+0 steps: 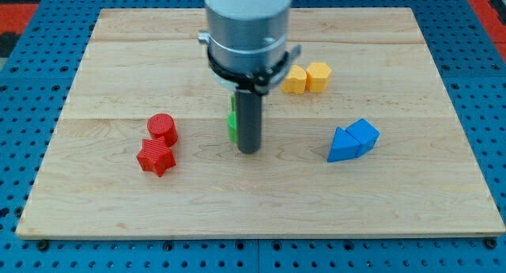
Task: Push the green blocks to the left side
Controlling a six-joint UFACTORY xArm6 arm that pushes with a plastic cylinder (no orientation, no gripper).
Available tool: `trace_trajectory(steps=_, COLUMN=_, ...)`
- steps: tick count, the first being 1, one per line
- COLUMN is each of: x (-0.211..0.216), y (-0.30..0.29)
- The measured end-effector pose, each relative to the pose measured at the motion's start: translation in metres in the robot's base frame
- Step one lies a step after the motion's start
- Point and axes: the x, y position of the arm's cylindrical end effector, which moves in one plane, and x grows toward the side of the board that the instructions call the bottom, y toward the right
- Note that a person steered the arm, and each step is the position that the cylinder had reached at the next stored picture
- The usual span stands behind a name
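Observation:
Two green blocks (233,124) show only as thin slivers at the left edge of my rod, one above the other near the board's middle; their shapes are hidden. My tip (248,150) rests on the board just right of and slightly below the lower green block, touching or nearly touching it. The arm's grey body (247,28) hangs above and hides the area behind the rod.
A red cylinder (162,128) and a red star (156,157) sit left of the green blocks. Two yellow blocks (307,77) lie at the upper right. Two blue blocks (353,140) lie at the right. The wooden board (253,210) sits on a blue pegboard.

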Motion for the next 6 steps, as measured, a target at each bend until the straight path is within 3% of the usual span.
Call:
trace_trajectory(steps=1, x=-0.037, y=-0.008)
trace_trajectory(steps=2, x=-0.043, y=-0.007)
trace_trajectory(steps=3, x=-0.037, y=0.028)
trace_trajectory(steps=4, x=-0.061, y=0.079)
trace_trajectory(steps=5, x=-0.079, y=0.052)
trace_trajectory(steps=6, x=-0.071, y=-0.006)
